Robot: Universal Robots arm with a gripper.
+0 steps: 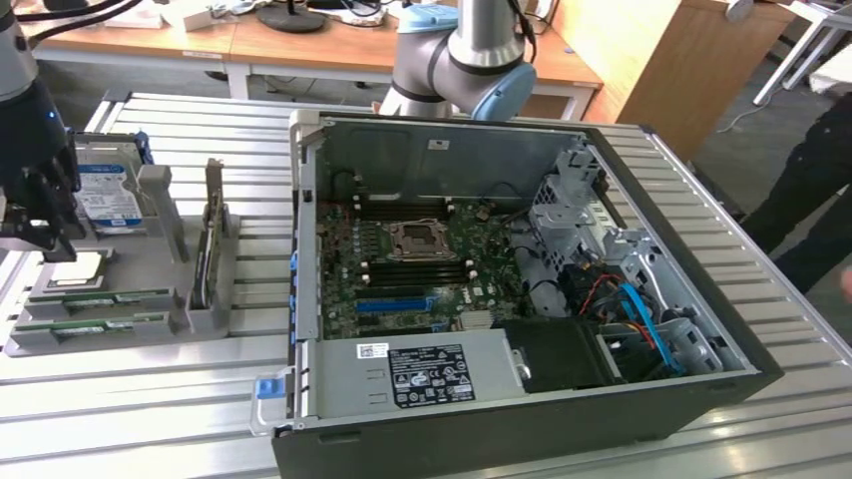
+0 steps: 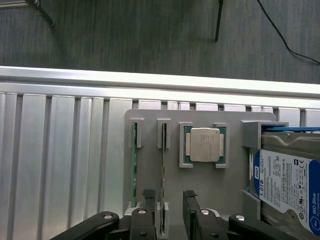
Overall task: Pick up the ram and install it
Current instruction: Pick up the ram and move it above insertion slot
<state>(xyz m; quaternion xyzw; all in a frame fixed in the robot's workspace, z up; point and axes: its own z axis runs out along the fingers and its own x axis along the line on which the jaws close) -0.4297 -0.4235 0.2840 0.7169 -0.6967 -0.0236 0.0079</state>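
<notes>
Two green ram sticks stand on edge in slots of a grey holder (image 1: pixel 200 319) on the exterior view's left. One ram stick (image 2: pixel 163 170) (image 1: pixel 100 296) lies next to the silver processor chip (image 2: pixel 202 145), the other ram stick (image 2: pixel 133 165) (image 1: pixel 94 324) a slot further out. My gripper (image 2: pixel 169 197) (image 1: pixel 54 244) hangs open over the holder. Its black fingers (image 2: pixel 149 196) stand on either side of the stick nearer the chip, close to one end of it. Nothing is held.
A blue-labelled hard drive (image 1: pixel 107 190) (image 2: pixel 285 185) and a dark upright expansion card (image 1: pixel 211 239) share the holder. The open computer case (image 1: pixel 533 419) with its motherboard (image 1: pixel 399 269) sits mid-table. A person's dark trouser legs are at the exterior view's right.
</notes>
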